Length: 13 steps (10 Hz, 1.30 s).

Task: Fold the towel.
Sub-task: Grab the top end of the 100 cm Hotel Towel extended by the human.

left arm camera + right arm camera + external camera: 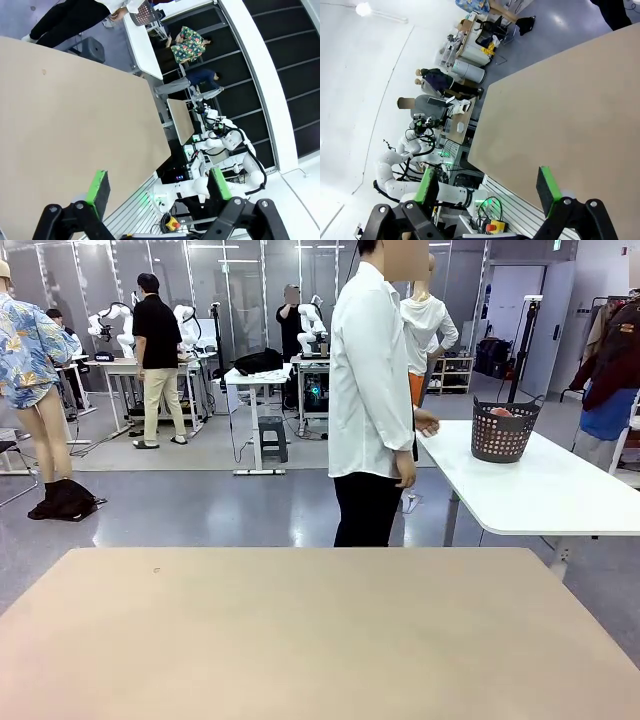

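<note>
**Towel in a basket beyond the beige table, both grippers spread wide**

The beige table spans the lower half of the front view, and everything here is placed against it.

Off the table's near side, the left gripper hangs in the air above the table's edge. Its two black fingers are spread far apart, and nothing lies between their green pads. In the left wrist view the table's plain top slants away behind the fingers.

Beyond the middle of the table's far edge stands a person in a white shirt and black trousers. They are turned side-on, facing the table's right. One hand is held out at the far left corner of a white table, which stands beyond the beige table's far right corner (whether the hand touches it cannot be told).

On that white table, well apart from the beige table, sits a dark perforated basket. A small patch of salmon-pink cloth, the towel, shows inside the basket just below its rim.

Off the beige table's near side, the right gripper hangs above the table's near edge. Its fingers are also spread wide with nothing between them.
</note>
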{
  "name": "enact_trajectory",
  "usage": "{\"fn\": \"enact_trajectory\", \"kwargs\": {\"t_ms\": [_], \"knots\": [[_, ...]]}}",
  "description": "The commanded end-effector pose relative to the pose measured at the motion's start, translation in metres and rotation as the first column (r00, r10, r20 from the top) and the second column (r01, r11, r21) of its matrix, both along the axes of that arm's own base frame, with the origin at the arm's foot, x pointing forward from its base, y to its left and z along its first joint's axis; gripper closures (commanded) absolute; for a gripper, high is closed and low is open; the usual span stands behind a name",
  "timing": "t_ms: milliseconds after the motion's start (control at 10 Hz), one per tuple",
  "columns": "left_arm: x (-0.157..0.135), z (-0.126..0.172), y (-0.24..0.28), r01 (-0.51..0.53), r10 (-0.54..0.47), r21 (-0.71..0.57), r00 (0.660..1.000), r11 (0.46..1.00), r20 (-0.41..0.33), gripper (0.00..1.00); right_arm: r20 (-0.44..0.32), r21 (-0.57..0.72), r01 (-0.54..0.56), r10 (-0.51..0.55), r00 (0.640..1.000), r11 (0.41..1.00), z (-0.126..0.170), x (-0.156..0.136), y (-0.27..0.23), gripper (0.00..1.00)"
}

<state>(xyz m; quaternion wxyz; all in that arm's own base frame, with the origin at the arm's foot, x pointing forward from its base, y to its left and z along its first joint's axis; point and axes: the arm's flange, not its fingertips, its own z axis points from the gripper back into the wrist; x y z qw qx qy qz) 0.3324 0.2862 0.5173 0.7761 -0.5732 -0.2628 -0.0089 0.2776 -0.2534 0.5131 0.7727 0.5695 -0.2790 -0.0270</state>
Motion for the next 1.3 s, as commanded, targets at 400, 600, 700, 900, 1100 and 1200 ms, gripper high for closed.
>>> {"fn": "enact_trajectory", "kwargs": {"t_ms": [400, 600, 700, 900, 1100, 1200], "knots": [[-0.0006, 0.0017, 0.0030, -0.005, 0.005, 0.002, 1.000, 1.000, 0.003, 0.00, 0.002, -0.006, 0.002, -0.002, 1.000, 1.000, 0.0016, -0.0003, -0.0002, 0.00], [-0.0006, 0.0017, 0.0030, -0.005, 0.005, 0.002, 1.000, 1.000, 0.003, 0.00, 0.002, -0.006, 0.002, -0.002, 1.000, 1.000, 0.0016, -0.0003, -0.0002, 0.00], [-0.0006, 0.0017, 0.0030, -0.005, 0.005, 0.002, 1.000, 1.000, 0.003, 0.00, 0.002, -0.006, 0.002, -0.002, 1.000, 1.000, 0.0016, -0.0003, -0.0002, 0.00], [-0.0006, 0.0017, 0.0030, -0.005, 0.005, 0.002, 1.000, 1.000, 0.003, 0.00, 0.002, -0.006, 0.002, -0.002, 1.000, 1.000, 0.0016, -0.0003, -0.0002, 0.00], [-0.0006, 0.0017, 0.0030, -0.005, 0.005, 0.002, 1.000, 1.000, 0.003, 0.00, 0.002, -0.006, 0.002, -0.002, 1.000, 1.000, 0.0016, -0.0003, -0.0002, 0.00], [-0.0006, 0.0017, 0.0030, -0.005, 0.005, 0.002, 1.000, 1.000, 0.003, 0.00, 0.002, -0.006, 0.002, -0.002, 1.000, 1.000, 0.0016, -0.0003, -0.0002, 0.00]]}}
